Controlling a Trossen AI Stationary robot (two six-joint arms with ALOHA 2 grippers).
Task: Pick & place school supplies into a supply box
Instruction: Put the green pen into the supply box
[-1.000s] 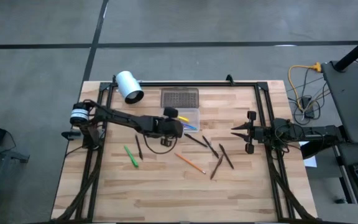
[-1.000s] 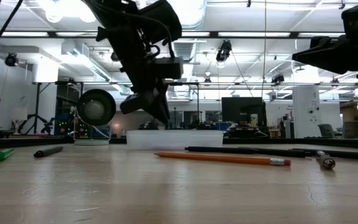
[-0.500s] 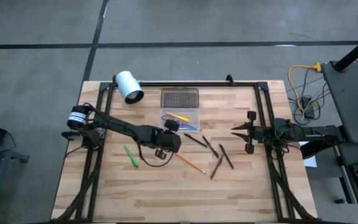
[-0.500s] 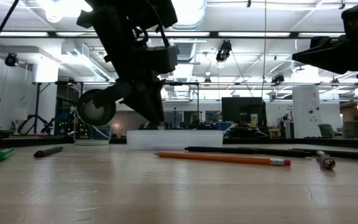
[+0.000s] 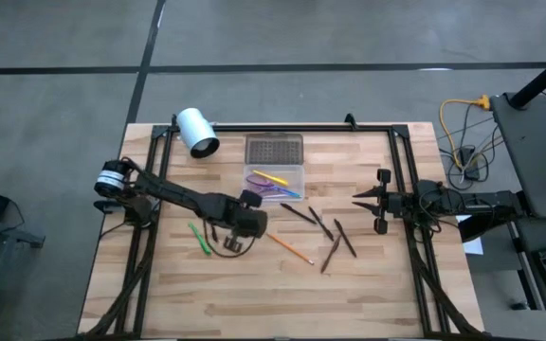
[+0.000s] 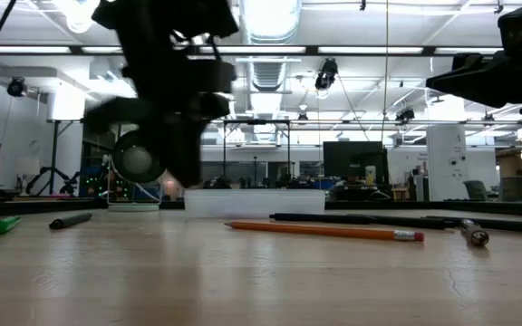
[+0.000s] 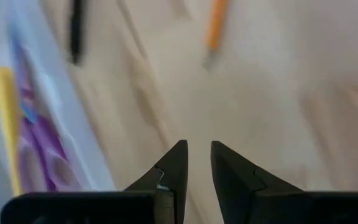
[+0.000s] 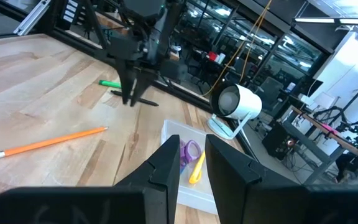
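Observation:
The clear supply box [image 5: 275,181] rests on the table with a yellow pen and purple scissors [image 7: 39,146] inside; its grey dotted lid [image 5: 274,150] lies just beyond it. My left gripper [image 5: 240,224] hovers near-left of the box, empty, fingers [image 7: 173,168] almost together, between a dark pen [image 5: 211,225] and the orange pencil [image 5: 290,248]. A green pen [image 5: 199,238] lies to its left. Several dark pens [image 5: 322,224] lie flat right of centre. My right gripper [image 5: 356,200] waits at the table's right side, empty, fingers close together [image 8: 190,163].
A white cylinder [image 5: 197,131] stands at the far left corner. A black frame [image 5: 401,161] runs along the far and side edges. Bare wood lies along the near part of the table [image 5: 273,303]. Cables and a stand are off the table to the right.
My left gripper has drawn back from over the supply box toward the table's near-left, moving fast toward the green and dark pens and sinking a little. The box's contents and the loose pens have stayed where they were.

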